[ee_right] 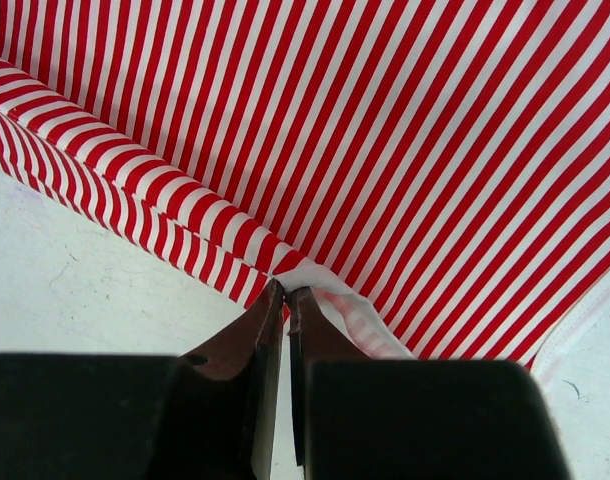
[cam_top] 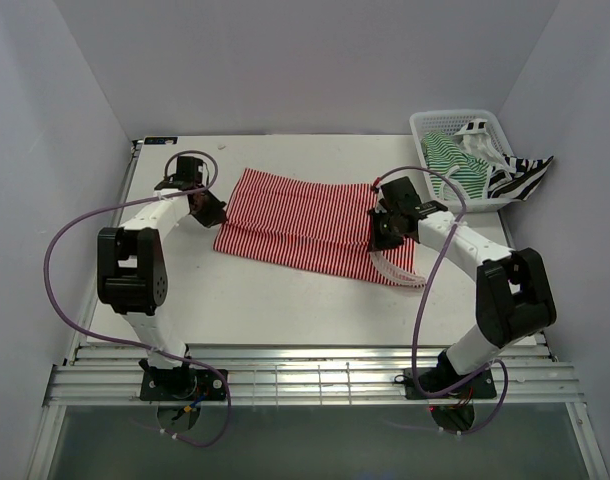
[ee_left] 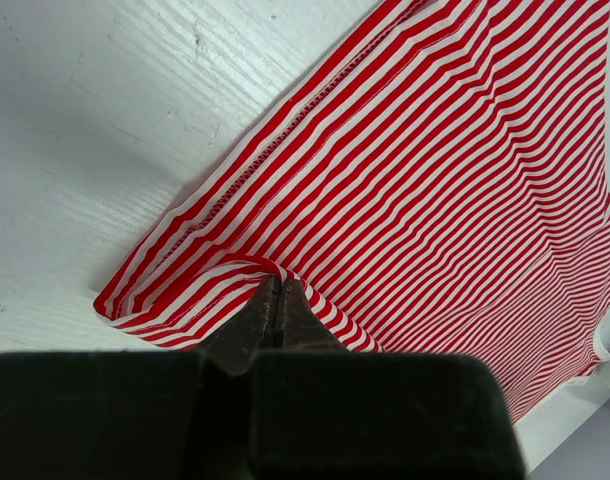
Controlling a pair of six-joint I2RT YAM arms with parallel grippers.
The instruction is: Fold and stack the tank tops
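Observation:
The red-and-white tank top lies spread across the middle of the table, its straps trailing at the right end. My left gripper is shut on its left edge, where the cloth bunches at the fingertips. At the right end my right gripper pinches a fold of the same top, the jaws closed on it at the tips. The green-and-white tank top sits in the basket. The black-and-white tank top hangs over the basket's front right rim.
A white lattice basket stands at the table's back right corner. White walls enclose the table on three sides. Purple cables loop from both arms.

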